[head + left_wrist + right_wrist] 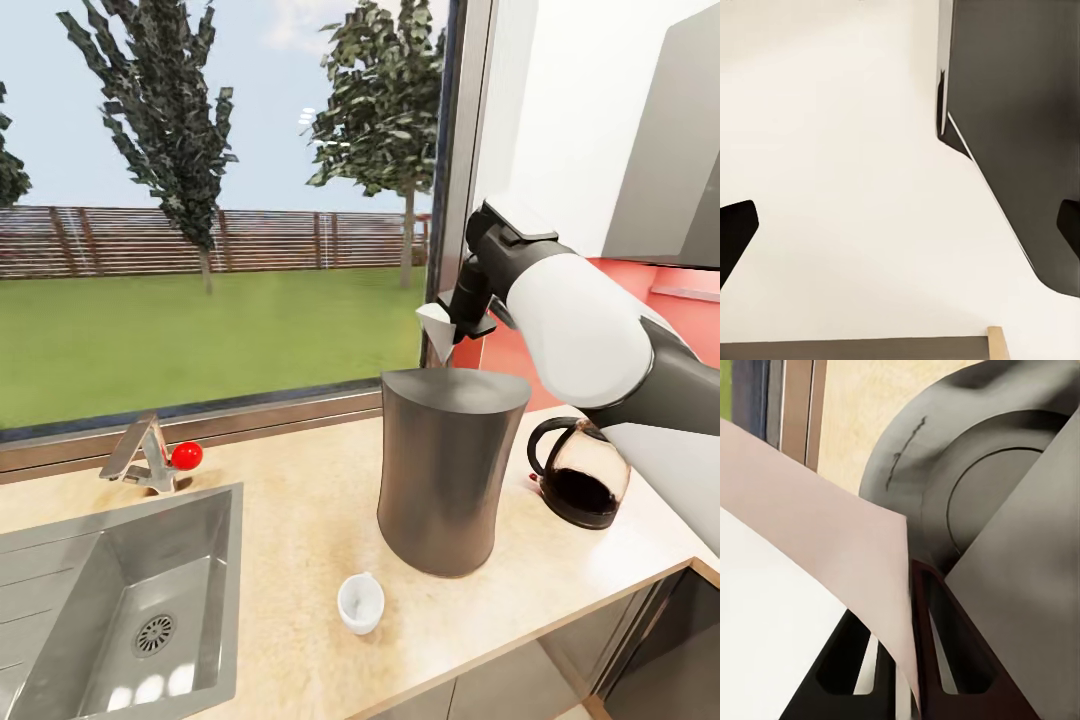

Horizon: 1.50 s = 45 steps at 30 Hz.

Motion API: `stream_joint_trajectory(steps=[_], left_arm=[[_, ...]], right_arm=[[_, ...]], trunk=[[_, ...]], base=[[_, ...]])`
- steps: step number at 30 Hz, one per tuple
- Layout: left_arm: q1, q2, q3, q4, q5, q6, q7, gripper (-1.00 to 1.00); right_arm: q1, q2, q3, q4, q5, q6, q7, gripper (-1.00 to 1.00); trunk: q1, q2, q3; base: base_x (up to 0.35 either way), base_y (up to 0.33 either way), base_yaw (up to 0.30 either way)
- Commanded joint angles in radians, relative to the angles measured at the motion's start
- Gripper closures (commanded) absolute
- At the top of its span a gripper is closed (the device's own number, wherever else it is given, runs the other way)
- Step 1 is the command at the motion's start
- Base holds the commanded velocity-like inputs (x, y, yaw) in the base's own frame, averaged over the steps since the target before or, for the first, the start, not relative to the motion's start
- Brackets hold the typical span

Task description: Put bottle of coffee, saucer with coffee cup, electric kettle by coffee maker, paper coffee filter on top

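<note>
My right claw [455, 325] is clamped on the paper filter [437, 328], above the coffee maker [447, 470] at frame centre. Kettle [580, 478] and cup [360, 602] are on the counter [290, 530]. Filter placement is pending; saucer and bottle placement remain. My left claw [900, 232] is spread wide, holding nothing.

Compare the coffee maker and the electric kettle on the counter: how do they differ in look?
The coffee maker is a tall, opaque dark grey cylinder; the electric kettle is a much shorter, rounded clear glass jug. The kettle has a black loop handle; the coffee maker shows none. Both stand upright on the countertop, side by side.
</note>
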Motion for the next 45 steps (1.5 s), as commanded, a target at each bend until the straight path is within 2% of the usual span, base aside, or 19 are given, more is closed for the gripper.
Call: stream_joint_trajectory(steps=[1, 22, 30, 45], left_arm=[[0.000, 0.000, 0.002, 0.000, -0.003, 0.000, 0.002, -1.00], [0.004, 0.002, -0.001, 0.003, -0.006, 0.002, 0.002, -1.00], [0.017, 0.005, -0.001, 0.005, -0.005, 0.004, 0.000, -1.00], [0.032, 0.008, -0.003, 0.005, -0.006, 0.004, 0.001, -1.00]], right_arm=[[0.001, 0.000, 0.006, -0.002, -0.009, 0.007, -0.006, 1.00], [-0.004, 0.006, 0.007, -0.006, 0.000, 0.008, -0.007, 1.00], [-0.006, -0.004, 0.006, -0.019, 0.000, 0.007, -0.009, 1.00], [-0.006, -0.006, 0.007, -0.020, 0.000, 0.007, -0.013, 1.00]], trunk=[[0.000, 0.000, 0.000], [0.000, 0.000, 0.000], [0.000, 0.000, 0.000], [0.000, 0.000, 0.000]], base=[[0.000, 0.000, 0.000], [0.000, 0.000, 0.000], [0.000, 0.000, 0.000], [0.052, 0.000, 0.000]])
